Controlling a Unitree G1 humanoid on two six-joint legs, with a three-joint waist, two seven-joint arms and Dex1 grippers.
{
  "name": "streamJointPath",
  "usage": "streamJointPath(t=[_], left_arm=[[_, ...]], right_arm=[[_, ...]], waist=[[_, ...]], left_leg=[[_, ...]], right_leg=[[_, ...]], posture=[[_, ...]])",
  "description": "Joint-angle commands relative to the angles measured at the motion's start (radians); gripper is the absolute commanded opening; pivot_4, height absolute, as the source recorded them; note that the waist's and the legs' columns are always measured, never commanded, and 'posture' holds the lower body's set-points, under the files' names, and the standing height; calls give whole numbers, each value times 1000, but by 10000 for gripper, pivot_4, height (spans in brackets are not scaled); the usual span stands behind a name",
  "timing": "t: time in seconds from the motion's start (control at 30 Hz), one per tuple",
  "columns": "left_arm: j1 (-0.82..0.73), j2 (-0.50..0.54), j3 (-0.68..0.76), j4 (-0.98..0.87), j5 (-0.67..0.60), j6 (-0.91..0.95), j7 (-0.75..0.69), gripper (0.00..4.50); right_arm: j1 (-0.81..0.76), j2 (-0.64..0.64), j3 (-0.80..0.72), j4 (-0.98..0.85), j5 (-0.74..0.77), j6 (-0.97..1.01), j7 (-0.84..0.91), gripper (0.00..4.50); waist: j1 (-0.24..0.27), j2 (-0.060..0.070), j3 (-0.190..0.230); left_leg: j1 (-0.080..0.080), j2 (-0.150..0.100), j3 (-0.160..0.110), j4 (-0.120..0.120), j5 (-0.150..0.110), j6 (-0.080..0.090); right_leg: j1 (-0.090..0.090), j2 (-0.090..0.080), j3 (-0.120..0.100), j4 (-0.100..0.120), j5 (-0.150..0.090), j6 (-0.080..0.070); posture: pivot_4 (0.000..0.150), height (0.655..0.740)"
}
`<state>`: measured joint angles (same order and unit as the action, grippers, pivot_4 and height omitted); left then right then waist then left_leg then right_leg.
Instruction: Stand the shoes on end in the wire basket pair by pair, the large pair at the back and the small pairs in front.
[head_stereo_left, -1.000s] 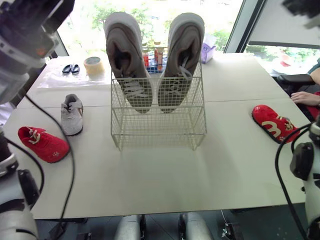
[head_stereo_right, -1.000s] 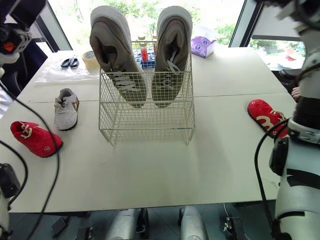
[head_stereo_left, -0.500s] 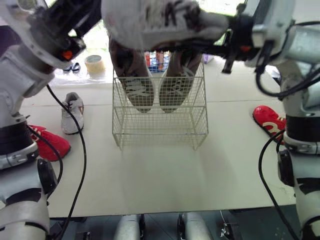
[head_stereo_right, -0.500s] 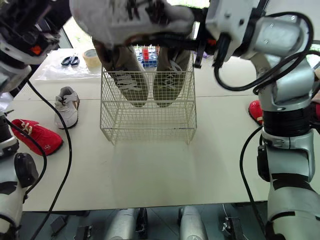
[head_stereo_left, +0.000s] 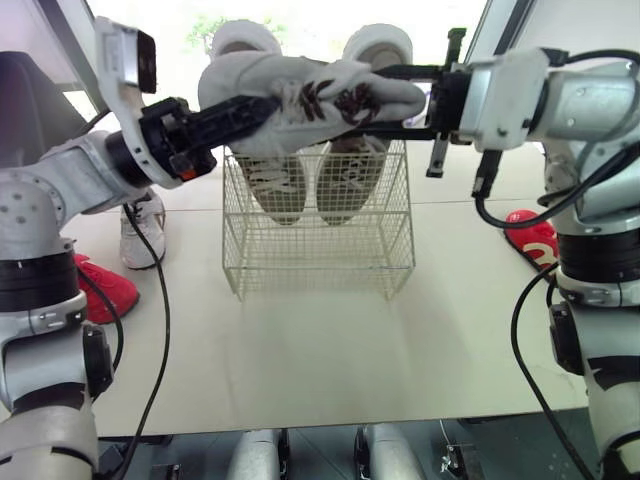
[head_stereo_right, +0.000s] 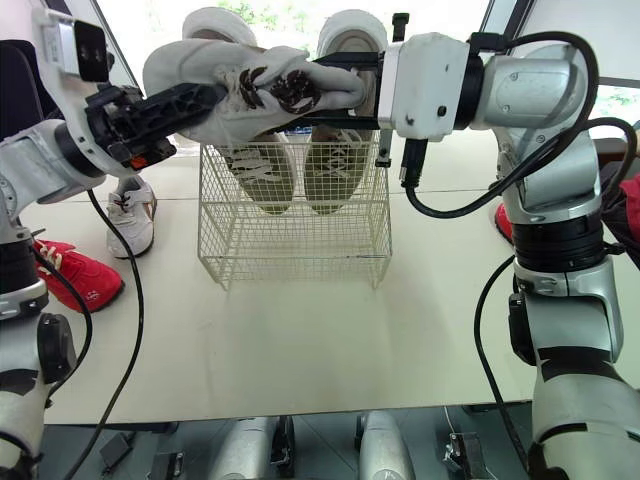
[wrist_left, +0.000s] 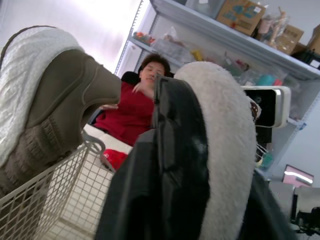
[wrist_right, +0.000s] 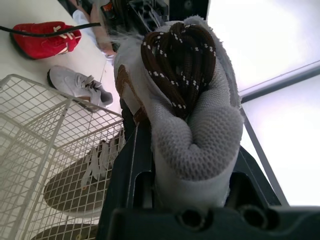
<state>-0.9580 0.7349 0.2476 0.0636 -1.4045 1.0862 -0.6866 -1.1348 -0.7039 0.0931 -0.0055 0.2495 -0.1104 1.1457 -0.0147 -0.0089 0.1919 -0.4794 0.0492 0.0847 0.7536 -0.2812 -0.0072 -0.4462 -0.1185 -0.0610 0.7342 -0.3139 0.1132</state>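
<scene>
Large pair (head_stereo_left: 275, 185) upright at the back of the basket (head_stereo_left: 320, 250). On the bench (head_stereo_left: 330, 350): grey shoe (head_stereo_left: 140, 235) and left red shoe (head_stereo_left: 105, 290); right red shoe (head_stereo_left: 530, 235). White shoe (head_stereo_left: 310, 95) level above the basket, left claw (head_stereo_left: 262, 105) and right claw (head_stereo_right: 320, 92) clenched on its ends.

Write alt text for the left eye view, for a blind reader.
The left claw and right claw hold a pale brown-laced shoe level above the wire basket, where the large grey pair stands on end at the back. On the table lie a small grey shoe and a red shoe to the left, another red shoe to the right.
</scene>
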Motion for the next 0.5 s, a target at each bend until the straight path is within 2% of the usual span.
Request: streamJointPath(t=[0.03, 0.17, 0.2, 0.23, 0.3, 0.37, 0.43, 0.5], left_arm=[[-11, -14, 82, -23, -69, -1, 20, 6748], [30, -62, 169, -45, -207, -26, 146, 6748], [45, -84, 195, -61, -247, -53, 191, 6748], [55, -100, 212, -74, -275, -72, 224, 6748], [79, -166, 250, -116, -348, -152, 328, 6748], [98, -253, 255, -176, -376, -235, 409, 6748], [105, -351, 232, -232, -357, -313, 456, 6748], [97, -433, 205, -256, -317, -378, 481, 6748]], right_arm=[[-2, -15, -71, -56, 79, 124, -33, 20462], [47, -29, -207, -90, 226, 396, -160, 41442], [85, -17, -261, -111, 295, 491, -224, 44122], [112, -8, -299, -130, 345, 561, -269, 44122], [190, 88, -414, -203, 576, 729, -469, 44122], [251, 255, -480, -279, 821, 782, -709, 44122], [278, 418, -468, -347, 944, 765, -885, 44122], [269, 520, -422, -388, 965, 748, -977, 44122]], waist=[[2, 0, 0], [4, 0, 0], [5, 0, 0], [6, -1, 0], [5, -1, -1], [4, -2, -2], [0, -2, -1], [1, -1, -1]], left_leg=[[0, 0, 0, 0, 0, 0], [0, 1, -4, 1, 0, 0], [0, 1, -5, 1, 0, 0], [0, 1, -5, 1, 0, 0], [0, 1, -6, 1, 0, 0], [1, 2, -7, 1, 0, 0], [1, 3, -6, 2, 0, 0], [1, 1, -5, 2, 0, -1]], right_leg=[[0, 0, 0, 0, 0, 0], [1, -1, 0, 0, 0, 0], [1, -1, 0, 0, 0, 0], [2, -2, -1, 0, 0, 0], [3, -2, -2, 0, 0, 0], [4, -3, -2, 0, 0, 0], [3, -3, -2, 2, 0, 0], [2, -3, -1, 3, 0, 0]], posture=[[1500, 6675], [1500, 6675], [1500, 6675], [1500, 6675], [1500, 6675], [1500, 6675], [1500, 6675], [1500, 6675]])
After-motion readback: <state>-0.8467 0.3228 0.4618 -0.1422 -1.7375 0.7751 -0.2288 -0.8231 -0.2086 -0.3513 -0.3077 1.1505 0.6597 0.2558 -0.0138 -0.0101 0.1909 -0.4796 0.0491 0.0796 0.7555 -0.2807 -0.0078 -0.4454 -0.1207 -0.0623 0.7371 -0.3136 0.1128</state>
